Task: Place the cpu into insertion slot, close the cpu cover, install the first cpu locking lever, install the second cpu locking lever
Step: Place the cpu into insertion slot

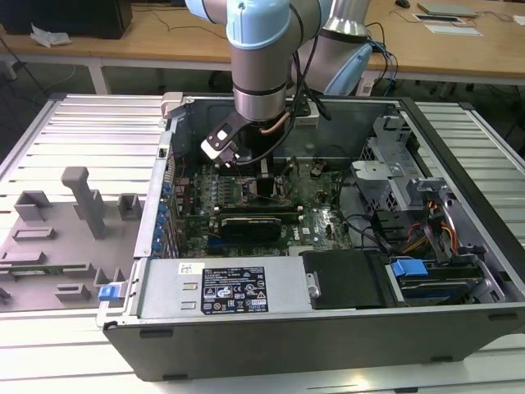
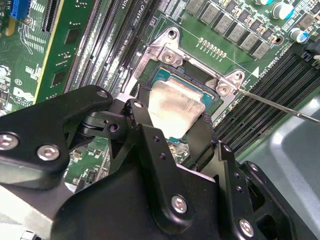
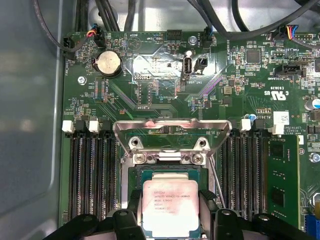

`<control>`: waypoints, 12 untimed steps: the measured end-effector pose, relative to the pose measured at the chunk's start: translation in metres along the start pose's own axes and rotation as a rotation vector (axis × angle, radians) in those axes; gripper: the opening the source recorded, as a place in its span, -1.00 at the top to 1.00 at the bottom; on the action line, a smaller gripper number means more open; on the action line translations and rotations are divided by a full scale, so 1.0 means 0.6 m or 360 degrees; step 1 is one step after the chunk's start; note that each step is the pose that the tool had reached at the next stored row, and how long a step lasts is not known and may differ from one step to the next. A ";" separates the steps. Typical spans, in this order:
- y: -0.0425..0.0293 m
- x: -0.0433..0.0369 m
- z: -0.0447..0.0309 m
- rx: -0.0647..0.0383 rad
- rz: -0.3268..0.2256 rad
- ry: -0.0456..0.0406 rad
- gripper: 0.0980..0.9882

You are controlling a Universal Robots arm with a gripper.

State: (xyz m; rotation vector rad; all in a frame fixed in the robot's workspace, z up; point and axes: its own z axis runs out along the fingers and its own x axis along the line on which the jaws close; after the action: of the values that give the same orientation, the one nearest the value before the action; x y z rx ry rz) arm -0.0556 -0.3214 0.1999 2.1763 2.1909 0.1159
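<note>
The end effector [image 3: 171, 199], closed narrowly on opposite edges of the cpu [image 3: 170, 212], holds it at the insertion slot [image 3: 150, 172]; the chip looks light, stiff and probably fragile, so edge-gripping suits it.

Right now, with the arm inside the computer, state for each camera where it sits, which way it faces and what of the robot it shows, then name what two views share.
Exterior view: off the arm, above the open computer case, looking down into it; the arm shows.
First wrist view: on the arm, facing the motherboard squarely; the black hand shows.
Second wrist view: on the arm, looking slantwise past the hand at the board.
Shared: both wrist views show the hand at the cpu.
</note>
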 end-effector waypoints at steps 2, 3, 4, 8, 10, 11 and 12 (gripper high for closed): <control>0.000 0.000 0.000 0.0000 0.0000 0.0000 0.00; 0.000 0.000 0.000 0.0000 0.0000 0.0000 0.00; 0.000 0.000 0.000 0.0000 0.0000 0.0000 -0.01; 0.000 0.000 0.000 0.0000 0.0000 0.0000 -0.16; 0.000 0.000 0.000 -0.0006 0.0001 0.0013 -0.16; 0.000 0.000 0.000 -0.0008 0.0001 0.0016 -0.16; 0.000 0.000 0.000 -0.0010 0.0001 0.0017 -0.16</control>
State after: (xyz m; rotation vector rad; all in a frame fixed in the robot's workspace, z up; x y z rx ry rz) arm -0.0556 -0.3214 0.2001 2.1784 2.1922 0.1341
